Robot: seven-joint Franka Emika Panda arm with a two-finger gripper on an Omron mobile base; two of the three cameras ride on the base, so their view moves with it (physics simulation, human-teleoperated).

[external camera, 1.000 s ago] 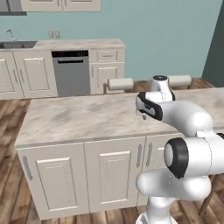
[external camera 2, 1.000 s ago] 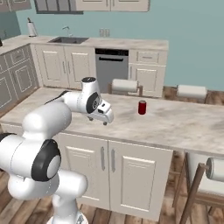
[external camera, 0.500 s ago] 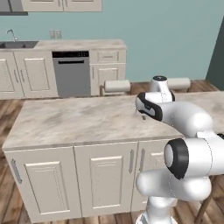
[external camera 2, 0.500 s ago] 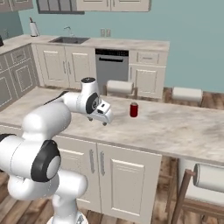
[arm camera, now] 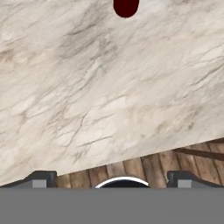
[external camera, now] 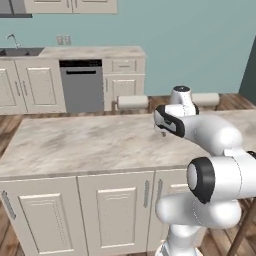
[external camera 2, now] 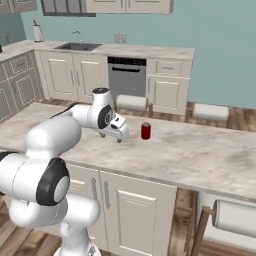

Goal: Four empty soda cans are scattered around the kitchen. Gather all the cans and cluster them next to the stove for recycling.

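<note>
Small red cylindrical soda can [external camera 2: 145,131]: upright on marble-topped island table [external camera 2: 200,155], just ahead of jaws, untouched. Two-finger gripper [external camera 2: 119,135]: jaws spread wide, holding nothing, above tabletop. Step, as judged: approach to first pickup. Next: advance until jaws straddle can, then close.

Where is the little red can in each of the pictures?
Left base view: I cannot find it; the arm covers that part of the counter.
Right base view: the red can stands upright on the marble counter, just right of the gripper.
Hand view: its bottom end pokes in at the top edge.
Shared landmark: the marble counter.
</note>
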